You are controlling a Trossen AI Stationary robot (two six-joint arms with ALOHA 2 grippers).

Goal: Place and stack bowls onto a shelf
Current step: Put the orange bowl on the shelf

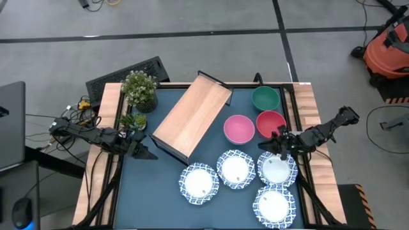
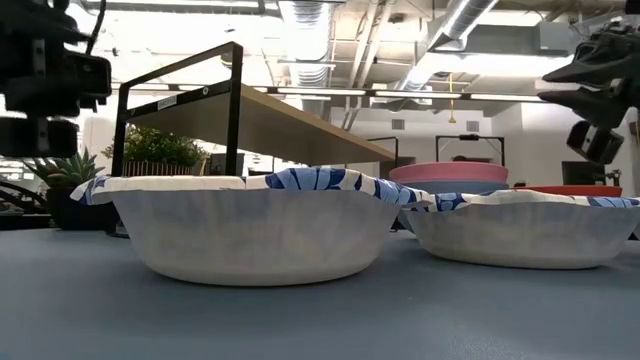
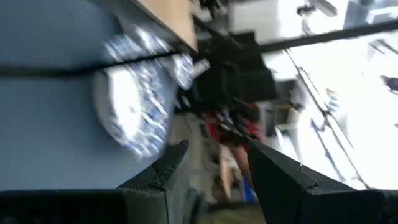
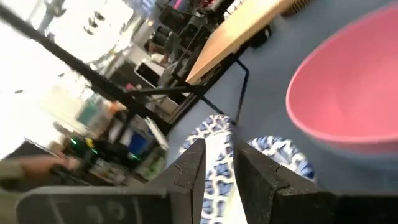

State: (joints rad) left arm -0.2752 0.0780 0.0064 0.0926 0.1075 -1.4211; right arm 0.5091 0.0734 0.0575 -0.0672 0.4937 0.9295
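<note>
We're over the dark blue table [image 1: 160, 191] now, and the right tool [image 1: 279, 144] is in the air above a wide shallow white bowl with a blue patterned rim [image 1: 277, 168], on the table's right side. The right wrist view settles it: the 2 dark fingers [image 4: 189, 169] hold nothing, and the bowl rests on the table below them.

3 more white patterned bowls sit around it, none stacked: 1 nearer the front edge [image 1: 274, 205], 1 in the middle of the row [image 1: 235, 168] and 1 furthest left [image 1: 199, 181]. Just behind them we see the small plain pink round bowl [image 1: 239, 128], the red bowl [image 1: 270, 121] beside it and the green bowl [image 1: 264, 98] at the back, all resting on the table.

The long light-wood shelf with its dark metal frame [image 1: 192, 115] stands diagonally at centre, its board carrying no bowl.

Over on the left, the left tool [image 1: 143, 151] waits low near the table's left edge, fingers part open, just in front of 2 small potted plants [image 1: 139, 89].
</note>
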